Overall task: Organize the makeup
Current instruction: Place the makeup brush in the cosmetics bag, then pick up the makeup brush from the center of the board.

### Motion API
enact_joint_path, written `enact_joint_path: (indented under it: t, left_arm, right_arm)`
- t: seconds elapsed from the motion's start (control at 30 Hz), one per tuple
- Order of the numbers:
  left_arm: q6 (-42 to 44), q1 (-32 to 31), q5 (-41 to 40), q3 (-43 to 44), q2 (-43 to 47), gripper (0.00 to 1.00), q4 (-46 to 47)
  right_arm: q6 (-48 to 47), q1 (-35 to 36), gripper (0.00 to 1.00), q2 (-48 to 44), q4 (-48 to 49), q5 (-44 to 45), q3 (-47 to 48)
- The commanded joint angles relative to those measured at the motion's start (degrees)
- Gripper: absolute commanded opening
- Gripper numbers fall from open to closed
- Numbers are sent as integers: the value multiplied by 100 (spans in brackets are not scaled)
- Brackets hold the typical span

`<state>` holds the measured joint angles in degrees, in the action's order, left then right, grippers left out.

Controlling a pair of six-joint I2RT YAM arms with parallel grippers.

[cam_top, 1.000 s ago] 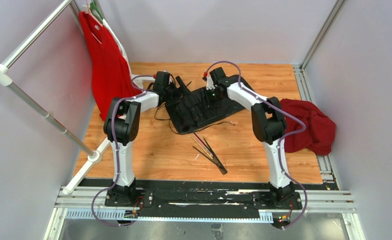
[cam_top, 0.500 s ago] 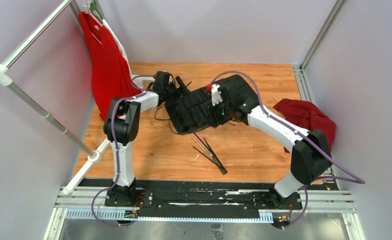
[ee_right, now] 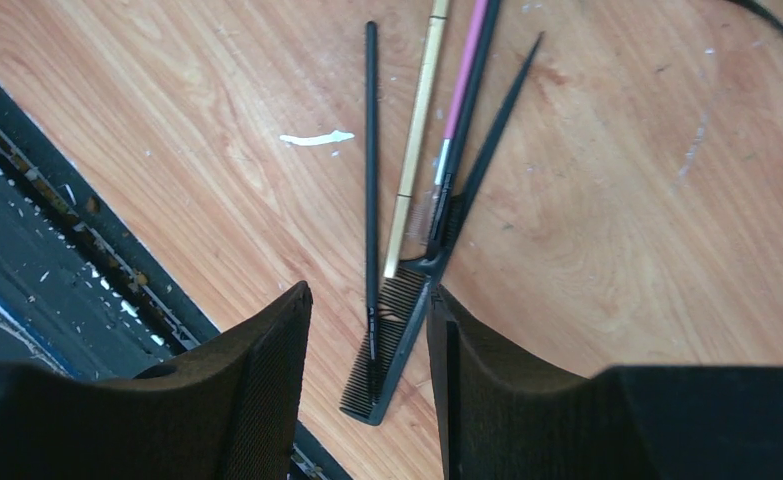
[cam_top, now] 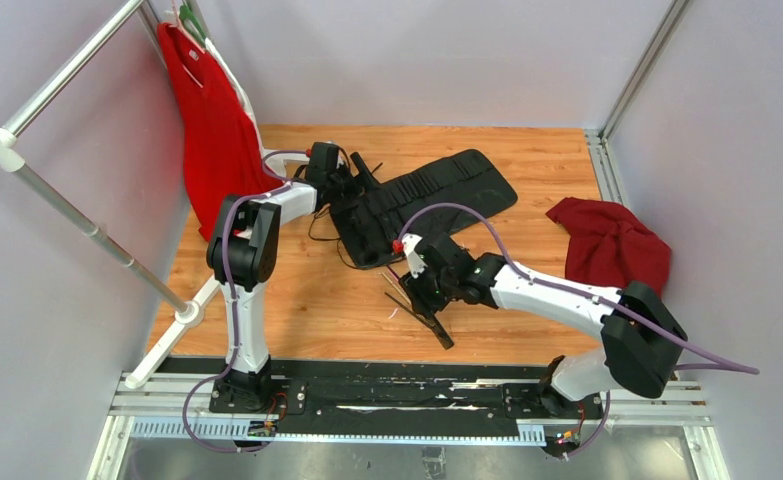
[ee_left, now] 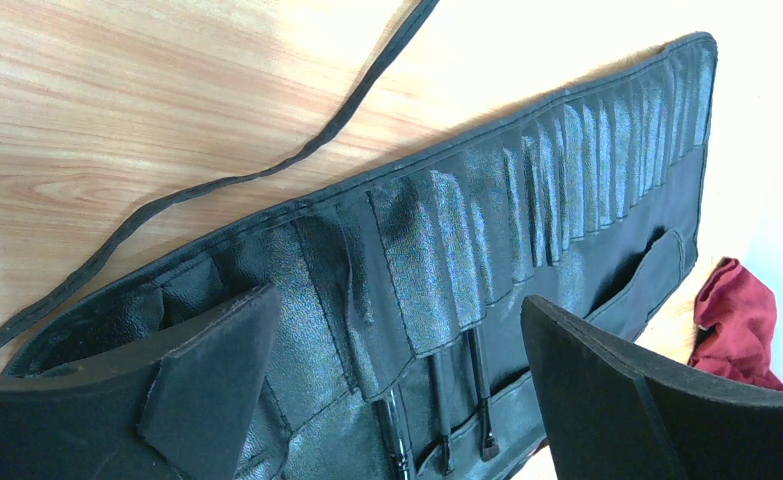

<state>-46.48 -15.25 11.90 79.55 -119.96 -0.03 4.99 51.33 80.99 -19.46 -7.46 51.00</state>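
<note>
The right gripper is seen low over the table, its jaws partly parted and nothing held between them. Right under the gap between its fingers, the toothed end of a black comb is found, with the tip of a thin black brush laid across it. Whether the fingers touch either cannot be told. Just ahead of the fingertips, a tan brush and a pink brush are fanned out beside the black one, all flat on the wood.

The left gripper is held with its jaws wide apart over the near end of the black roll, and nothing is clamped. Between its fingers, three dark brushes are seen tucked in slots. Beyond the fingers, the roll's cord is trailed over the wood. A dark red cloth is visible past the roll's far end.
</note>
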Motion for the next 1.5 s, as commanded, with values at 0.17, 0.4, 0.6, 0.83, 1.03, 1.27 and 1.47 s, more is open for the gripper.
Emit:
enact_joint_path:
  t: [0.17, 0.4, 0.6, 0.83, 1.03, 1.27, 1.47]
  left_arm:
    - [137, 67, -153, -199, -98, 98, -805]
    - [136, 66, -153, -216, -98, 98, -799]
    - [123, 66, -146, -232, -106, 98, -786]
    - [131, 74, -144, -232, -115, 98, -779]
    - [132, 83, -139, -237, -120, 98, -780]
    - [138, 90, -142, -235, -124, 98, -781]
    - [143, 92, -137, -220, -115, 98, -790]
  right_arm:
    - [135, 459, 43, 207, 405, 228, -164]
    - [67, 514, 40, 585, 541, 287, -70]
    - [-13, 525, 38, 805, 605, 290, 21]
    - [-51, 529, 33, 959, 655, 374, 62]
    - [-94, 527, 28, 1105, 668, 453, 167]
    - [-125, 521, 28, 1201, 659, 542, 288]
    - [-152, 510, 27, 1301, 657, 654, 358]
